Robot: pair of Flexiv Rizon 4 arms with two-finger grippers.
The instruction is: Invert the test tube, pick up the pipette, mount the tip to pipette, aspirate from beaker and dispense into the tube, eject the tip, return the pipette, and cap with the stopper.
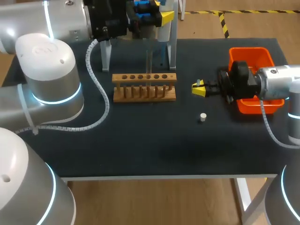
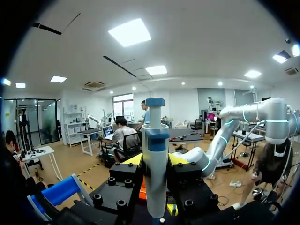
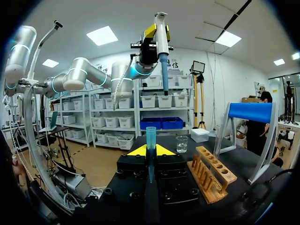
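Black table [image 1: 140, 150] carries a wooden rack [image 1: 144, 86] near its far edge. High over that edge, the left claw [image 2: 154, 159] clamps the pipette [image 2: 155, 136] by its barrel, which looks like rigid, light plastic. Toward the right edge, the right claw [image 3: 150, 151] pinches the pipette tip [image 3: 150, 136]; it looks thin, slick and probably fragile, so I would grip it gently.
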